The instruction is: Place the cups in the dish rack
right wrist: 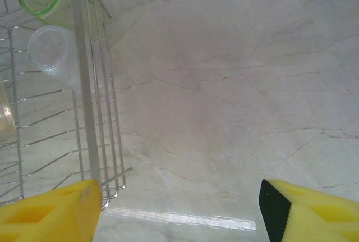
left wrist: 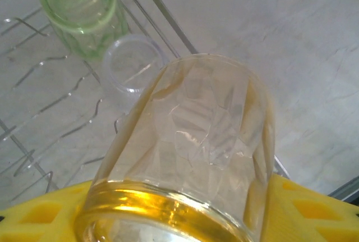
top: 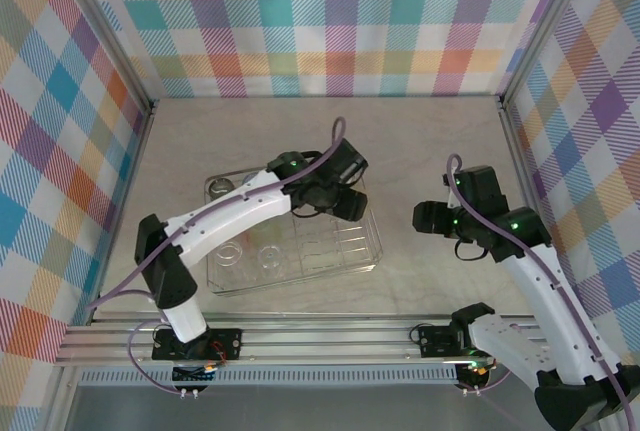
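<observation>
Enclosure: pastel plaid wall panels (top: 60, 151) on three sides, aluminium frame posts (top: 120, 61) at the corners, pale marble-look tabletop (top: 420, 151), matte with faint veins and one glare strip near the right wrist camera. An aluminium rail (top: 330, 336) runs along the near edge and carries both arm bases. Left of centre, the wire dish rack (top: 350, 251) sits flat on the tabletop, well apart from the walls. A smoky cup (top: 220, 188) stands in its far-left corner; a clear cup (top: 232, 251) and a green cup (top: 268, 251) stand side by side near its far-right corner. The left arm reaches across the rack. The left gripper (top: 345, 201) is over the rack's far-right part, its yellow fingers (left wrist: 314, 208) clamped on the rim end of an orange-tinted cup (left wrist: 190, 141). That cup is tilted with its base pointing away from the camera, straddling the rack's edge wire, part over tines and part over bare tabletop. Can't tell if it touches the rack. Right of the rack, the right gripper (right wrist: 179, 214) hangs over bare tabletop, jaws wide apart, nothing between them. The plaid panel on the right is well apart from it.
</observation>
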Robot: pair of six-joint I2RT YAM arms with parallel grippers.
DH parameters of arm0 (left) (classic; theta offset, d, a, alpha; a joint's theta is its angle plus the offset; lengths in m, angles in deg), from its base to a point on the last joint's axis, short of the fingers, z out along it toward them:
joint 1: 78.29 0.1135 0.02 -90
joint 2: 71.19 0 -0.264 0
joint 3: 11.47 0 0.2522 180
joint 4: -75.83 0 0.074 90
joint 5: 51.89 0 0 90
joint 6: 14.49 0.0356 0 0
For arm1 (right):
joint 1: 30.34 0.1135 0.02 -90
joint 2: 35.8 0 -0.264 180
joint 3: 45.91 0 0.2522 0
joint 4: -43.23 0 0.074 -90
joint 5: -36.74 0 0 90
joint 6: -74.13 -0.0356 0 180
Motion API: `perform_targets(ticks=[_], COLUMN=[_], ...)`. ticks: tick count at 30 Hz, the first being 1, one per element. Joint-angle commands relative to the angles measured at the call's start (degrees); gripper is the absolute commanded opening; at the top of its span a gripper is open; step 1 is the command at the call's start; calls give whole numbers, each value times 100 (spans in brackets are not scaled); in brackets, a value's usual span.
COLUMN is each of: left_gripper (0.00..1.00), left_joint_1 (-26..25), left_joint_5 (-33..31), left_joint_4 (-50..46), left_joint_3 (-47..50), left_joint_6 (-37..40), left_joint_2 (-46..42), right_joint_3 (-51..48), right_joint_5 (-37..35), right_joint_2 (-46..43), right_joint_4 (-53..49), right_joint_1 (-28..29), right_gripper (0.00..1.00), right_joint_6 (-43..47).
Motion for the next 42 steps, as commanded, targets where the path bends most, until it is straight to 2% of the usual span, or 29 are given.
perform_targets(ticks=[1, 11, 20, 32, 39, 42], left_gripper=[15, 13, 13, 18, 27, 42], left_joint_1=[-166, -224, -232, -234, -232, -232], left_joint_5=[-362, -571, -435, -567, -635, -617], left_joint_4=[-810, -1334, -1492, -1960, -1978, -1960], left_joint_3=[-436, -762, -1028, -1726, -1820, -1842], left_joint_6=[217, 328, 447, 641, 614, 636], left_joint_2=[203, 930, 1472, 2265, 2479, 2547], right_joint_3=[-62, -209, -308, -361, -396, -414], right_joint_5=[-252, -383, -470, -428, -387, -351], right_joint_2=[-78, -304, -405, -413, -395, -374], right_joint_4=[-46, 92, 168, 214, 250, 265], right_joint_1=[-22, -19, -17, -23, -22, -24], right_gripper=[76, 78, 80, 80, 80, 80], right_joint_6=[66, 94, 117, 135, 152, 151])
